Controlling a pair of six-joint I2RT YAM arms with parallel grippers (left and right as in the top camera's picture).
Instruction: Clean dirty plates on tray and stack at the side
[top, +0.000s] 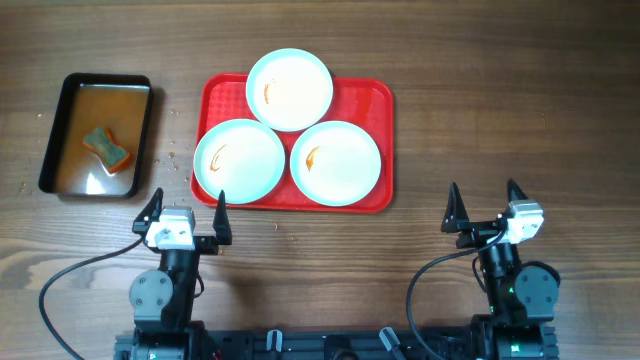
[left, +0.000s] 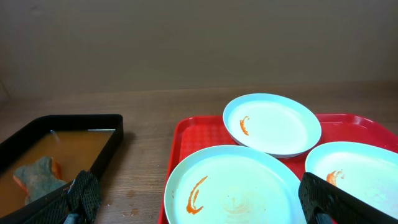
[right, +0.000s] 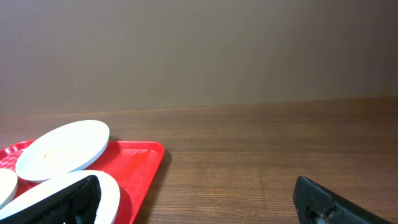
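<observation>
Sitting on tray (top: 375, 100), three plates (top: 289, 90) — smeared

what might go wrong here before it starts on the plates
1. The far plate overhangs the tray rim; pressing on it may tip it.
2. The sponge sits in a pan of brownish water; carrying it over could drip on the table.
3. The left plate and right plate sit close together; gripping one may nudge the other.
</observation>
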